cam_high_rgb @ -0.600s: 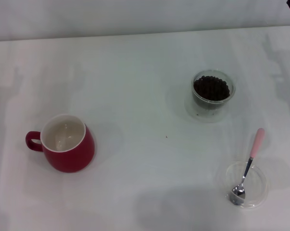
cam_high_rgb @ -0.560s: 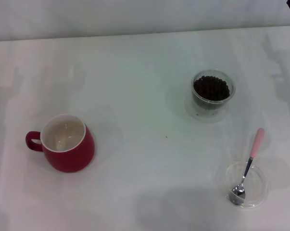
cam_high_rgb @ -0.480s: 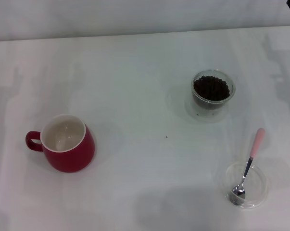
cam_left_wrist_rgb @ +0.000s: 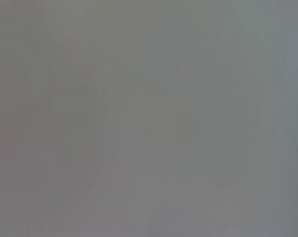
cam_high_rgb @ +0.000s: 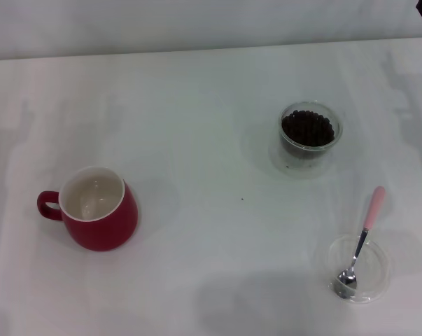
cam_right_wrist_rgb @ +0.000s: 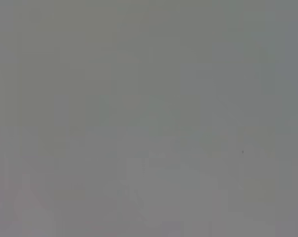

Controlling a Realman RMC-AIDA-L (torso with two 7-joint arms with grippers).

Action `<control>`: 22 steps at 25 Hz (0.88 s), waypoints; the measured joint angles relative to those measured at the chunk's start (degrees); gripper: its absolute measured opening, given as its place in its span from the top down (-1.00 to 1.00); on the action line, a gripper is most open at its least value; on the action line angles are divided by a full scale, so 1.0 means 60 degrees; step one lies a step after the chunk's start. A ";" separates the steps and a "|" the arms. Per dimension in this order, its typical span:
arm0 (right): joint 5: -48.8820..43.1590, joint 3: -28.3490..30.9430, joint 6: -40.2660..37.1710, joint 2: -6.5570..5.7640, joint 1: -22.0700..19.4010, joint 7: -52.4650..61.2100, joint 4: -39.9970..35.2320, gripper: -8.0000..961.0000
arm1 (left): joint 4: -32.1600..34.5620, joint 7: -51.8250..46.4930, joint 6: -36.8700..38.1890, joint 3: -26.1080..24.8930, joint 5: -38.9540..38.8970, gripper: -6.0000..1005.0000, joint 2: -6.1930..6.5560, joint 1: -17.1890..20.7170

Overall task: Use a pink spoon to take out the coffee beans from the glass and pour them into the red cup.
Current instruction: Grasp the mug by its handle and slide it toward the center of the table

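Currently pink spoon (cam_high_rgb: 360, 243) bowl in clear dish (cam_high_rgb: 380, 278), handle pointing away; neither gripper visible.

Cup (cam_high_rgb: 97, 209) left, glass (cam_high_rgb: 309, 137) w/ beans (cam_high_rgb: 307, 128) far right, spoon (cam_high_rgb: 361, 238) in dish (cam_high_rgb: 380, 269) near right

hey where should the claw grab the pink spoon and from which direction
Probably the pink handle end of the pink spoon, from above. Its metal bowl rests inside the shallow clear dish, while the handle leans out over the far rim toward the glass, free of the dish.
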 joint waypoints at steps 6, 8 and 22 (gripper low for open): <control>-0.0001 -0.0002 0.0103 -0.0014 -0.0002 0.0000 -0.0123 -0.81 | 0.0025 -0.0056 0.0079 0.0000 0.0007 -0.74 -0.0004 0.0255; 0.0000 -0.0013 0.0134 -0.0015 -0.0003 0.0000 -0.0129 -0.81 | 0.0037 -0.0079 0.0104 0.0000 0.0010 -0.74 -0.0004 0.0325; 0.0039 0.0012 0.0265 -0.0023 -0.0047 0.0014 -0.0250 -0.81 | 0.0179 -0.0236 0.0355 -0.0001 0.0278 -0.74 -0.0041 0.0704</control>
